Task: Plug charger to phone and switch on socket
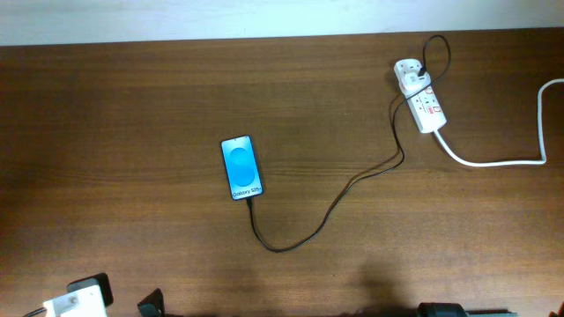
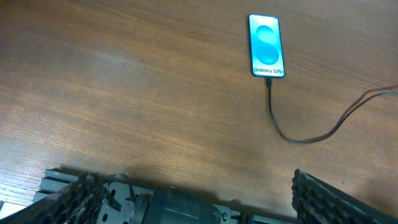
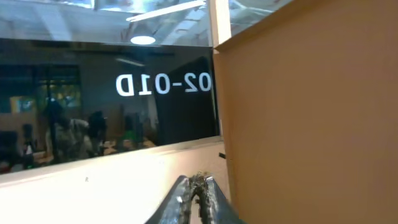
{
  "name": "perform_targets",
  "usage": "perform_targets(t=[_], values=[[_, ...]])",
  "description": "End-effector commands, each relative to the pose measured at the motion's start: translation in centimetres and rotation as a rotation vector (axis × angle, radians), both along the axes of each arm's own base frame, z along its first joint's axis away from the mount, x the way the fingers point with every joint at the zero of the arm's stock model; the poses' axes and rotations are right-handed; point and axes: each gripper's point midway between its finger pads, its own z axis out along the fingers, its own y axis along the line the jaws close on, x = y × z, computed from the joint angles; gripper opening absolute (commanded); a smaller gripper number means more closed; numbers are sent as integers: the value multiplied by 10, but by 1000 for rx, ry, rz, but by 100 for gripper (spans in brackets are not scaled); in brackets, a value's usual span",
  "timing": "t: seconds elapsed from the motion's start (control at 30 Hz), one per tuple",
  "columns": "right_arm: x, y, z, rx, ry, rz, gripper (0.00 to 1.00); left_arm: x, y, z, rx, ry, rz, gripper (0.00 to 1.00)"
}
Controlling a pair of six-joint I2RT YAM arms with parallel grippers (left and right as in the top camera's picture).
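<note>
Left end effector (image 2: pixel 193 183) released: fingers (image 2: pixel 74 198) wide apart, cut off by the lower edge of the wrist view, nothing between them but bare bench (image 2: pixel 124 93). Ahead and a little to its right, a loop of the charger (image 2: pixel 292 139), thin and black, running off the right edge. Further ahead, the phone (image 2: pixel 267 45), flat, screen up and lit blue, "Galaxy S25+" legible in dark letters at the near end. Charger tip touching that near edge; cannot tell how deep it sits.

Far ahead and well to the right, seen only from overhead, the socket (image 1: pixel 423 101): white with red marks, lettering too small to read, switch position impossible to make out. Charger's other end at a white plug (image 1: pixel 408 75) on its far end; thick white cord (image 1: pixel 493 162) leaving its near end, cut off at the right. Overhead, only scraps of the arms (image 1: pixel 81 299) at the lower edge.

Right end effector (image 3: pixel 198 198) clenched on nothing, tips alone in view, aimed off the bench at a dark window (image 3: pixel 74 93) with mirrored white writing, apparently "02-01D", and a brown board (image 3: pixel 311 112) to the right.
</note>
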Motion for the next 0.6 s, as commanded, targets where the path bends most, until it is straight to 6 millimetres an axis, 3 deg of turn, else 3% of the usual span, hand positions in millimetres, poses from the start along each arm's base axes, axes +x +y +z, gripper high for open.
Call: perform_targets(t=[0.0, 0.13, 0.2, 0.27, 0.37, 0.43, 0.47, 0.5, 0.53, 0.57], values=[[-6, -6, -2, 12, -8, -42, 16, 0, 3, 0, 1, -6, 25, 99], [-8, 0, -7, -3, -17, -5, 22, -1, 3, 0, 1, -5, 25, 99], [-15, 1, -26, -2, -10, -5, 24, -1, 3, 0, 1, -5, 25, 99], [-16, 1, -33, -2, -10, -5, 25, -1, 3, 0, 1, -5, 25, 99], [-17, 2, -36, -3, -18, 11, 33, 0, 3, 0, 1, -6, 25, 99], [-16, 2, -36, -2, -20, 26, 44, 0, 3, 0, 1, -6, 25, 99], [-16, 1, -36, 1, -20, 23, 57, -1, 3, 0, 1, -5, 25, 99], [-16, 1, -36, 2, -21, 20, 58, -1, 3, 0, 1, -5, 25, 99], [-16, 1, -36, 2, -20, 19, 66, -1, 3, 0, 1, -5, 25, 99], [-16, 1, -36, 2, -20, 20, 83, 0, 3, 0, 1, -6, 25, 99]])
